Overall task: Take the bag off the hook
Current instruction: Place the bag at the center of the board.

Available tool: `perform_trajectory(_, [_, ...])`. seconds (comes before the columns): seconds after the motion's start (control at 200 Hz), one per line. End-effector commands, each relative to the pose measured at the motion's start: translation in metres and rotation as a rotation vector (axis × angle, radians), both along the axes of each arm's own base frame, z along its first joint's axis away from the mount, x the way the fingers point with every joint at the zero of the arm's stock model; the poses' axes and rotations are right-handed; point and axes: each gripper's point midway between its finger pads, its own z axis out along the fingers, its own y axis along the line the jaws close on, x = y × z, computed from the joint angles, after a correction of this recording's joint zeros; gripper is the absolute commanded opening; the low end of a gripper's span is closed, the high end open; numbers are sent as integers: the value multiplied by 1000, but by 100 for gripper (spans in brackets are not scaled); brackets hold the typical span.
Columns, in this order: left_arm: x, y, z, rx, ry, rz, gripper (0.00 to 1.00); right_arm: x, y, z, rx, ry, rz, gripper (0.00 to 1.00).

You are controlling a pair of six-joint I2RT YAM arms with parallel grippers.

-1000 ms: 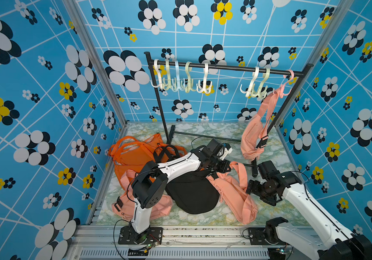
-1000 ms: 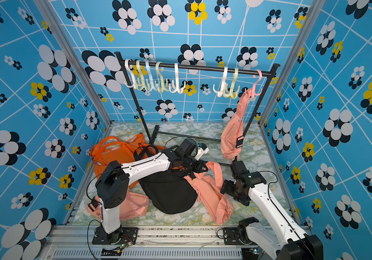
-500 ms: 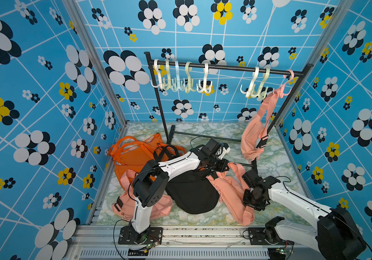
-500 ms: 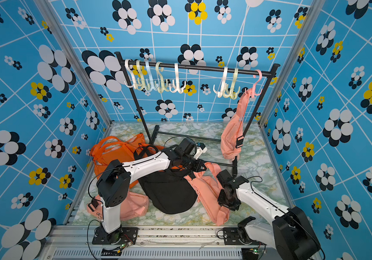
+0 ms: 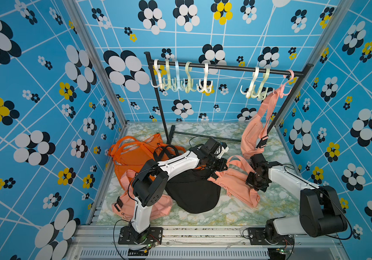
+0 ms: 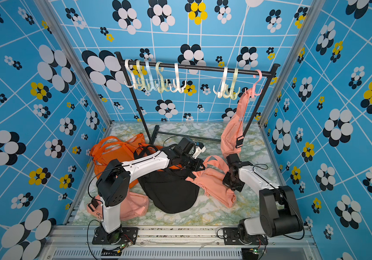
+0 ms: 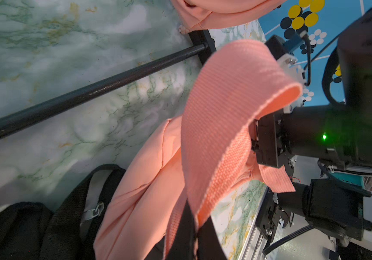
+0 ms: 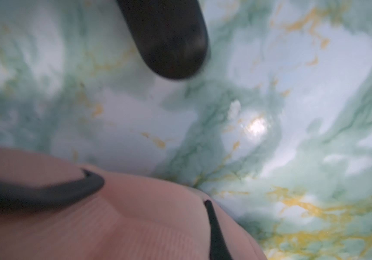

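Blue flowered walls are closed around a marbled floor [image 5: 203,131], and a black rack [image 5: 225,68] is stood at the back of it. In front of the rack an orange bag [image 5: 135,155], a black bag [image 5: 191,193] and a loose pink bag [image 5: 239,184] are spread on the floor.

The left arm [image 5: 176,162] is stretched low across the black bag towards the rack's middle. The right arm [image 5: 288,180] is reached in towards the rack's right post.

One hung bag [image 5: 251,132], also pink, is seen in both top views. It is carried on the pink hook [image 5: 287,81] at the right end of the rack's rail. The pale hooks [image 5: 180,78] further along the rail are bare.

The hung bag's long axis is run steeply down from the hook, leaning slightly towards the rack's middle. Its strap is uppermost, and its body is pointed at the floor beside the right post.

The right pincer [image 5: 254,158] is placed just under that lower end, so the bag lies above it and the hook higher again. The right arm is judged the nearer; the strap would have to be raised clear of the hook.

Whether the right pincer is together or apart cannot be told, as its wrist view is blurred. The left pincer [image 7: 191,236] is closed, seemingly on the strap [image 7: 225,101] of the loose pink bag.
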Motion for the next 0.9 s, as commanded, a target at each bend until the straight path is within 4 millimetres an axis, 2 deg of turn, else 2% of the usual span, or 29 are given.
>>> perform_trajectory(0.0, [-6, 5, 12, 33, -26, 1, 0, 37, -2, 21, -22, -120, 35, 20])
perform_trajectory(0.04, [-7, 7, 12, 49, -39, 0, 0, 41, -4, 27, -28, -144, 36, 34])
perform_trajectory(0.075, [-8, 9, 12, 55, -42, -1, 0, 42, -6, 32, -39, -158, 32, 52])
perform_trajectory(0.125, [-9, 10, 10, 64, -39, -1, 11, 39, -11, 40, -48, -171, 23, 73])
perform_trajectory(0.195, [-11, 11, 11, 63, -35, -9, 33, 30, -17, 51, -69, -179, 12, 85])
perform_trajectory(0.25, [-12, 11, 12, 60, -31, -16, 45, 21, -24, 61, -89, -188, 1, 91])
perform_trajectory(0.305, [-14, 9, 14, 56, -29, -24, 50, 12, -28, 73, -101, -213, -8, 94])
perform_trajectory(0.345, [-14, 9, 16, 52, -27, -27, 50, 7, -42, 83, -110, -236, -59, 95])
perform_trajectory(0.495, [-22, 9, 23, 65, -22, -60, 54, -5, -63, 125, -138, -347, -133, 99])
perform_trajectory(0.605, [-31, 16, 29, 93, -46, -82, 59, -2, -70, 156, -162, -414, -132, 99])
perform_trajectory(0.7, [-27, 25, 34, 178, -155, -95, 60, 7, -69, 177, -166, -483, -102, 99])
perform_trajectory(0.715, [-26, 27, 46, 177, -194, -91, 60, 9, -68, 179, -163, -495, -96, 99])
perform_trajectory(0.81, [-12, 31, 77, 209, -352, -83, 69, 22, -63, 199, -138, -594, -66, 97])
perform_trajectory(0.895, [2, 22, 106, 175, -455, -72, 81, 31, -56, 213, -106, -670, -38, 91])
